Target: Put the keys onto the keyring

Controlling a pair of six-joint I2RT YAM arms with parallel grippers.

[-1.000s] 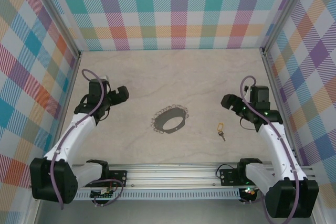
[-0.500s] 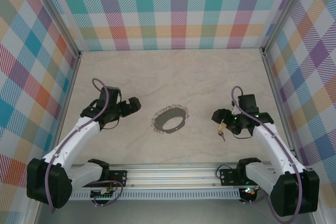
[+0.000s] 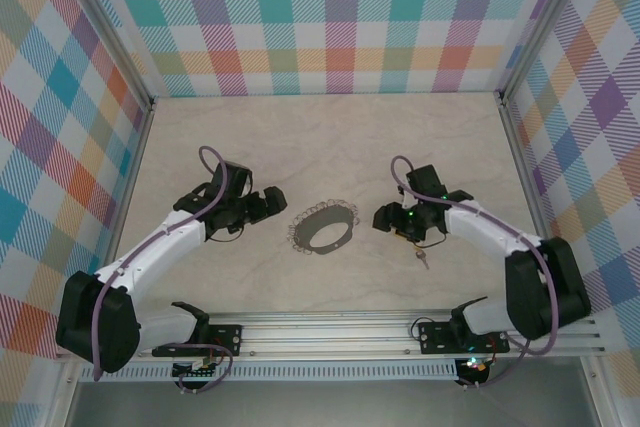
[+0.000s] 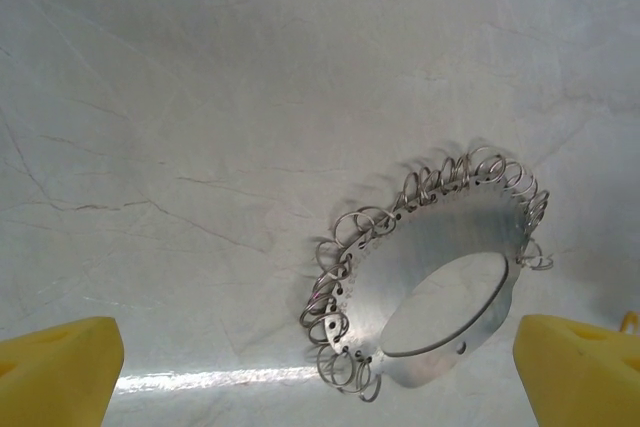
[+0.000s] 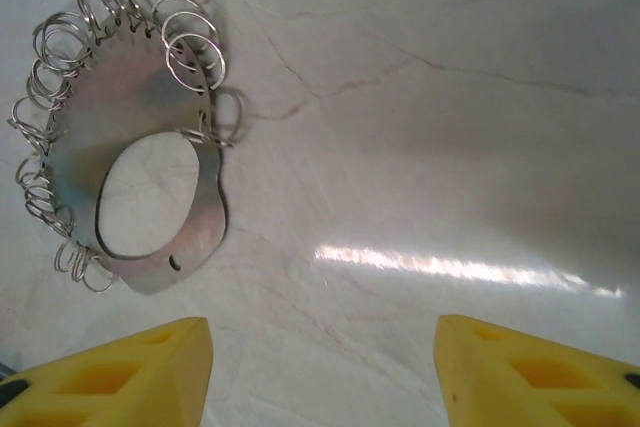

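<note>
Top external view: the keyring (image 3: pixel 303 232) lies flat on the tabletop (image 3: pixel 330 137), between the two arms. The key (image 3: pixel 424 258) lies to its right, apart from it and just beside the right jaws. Wrist views: the left jaws and the right jaws both stand spread and hold nothing.
</note>
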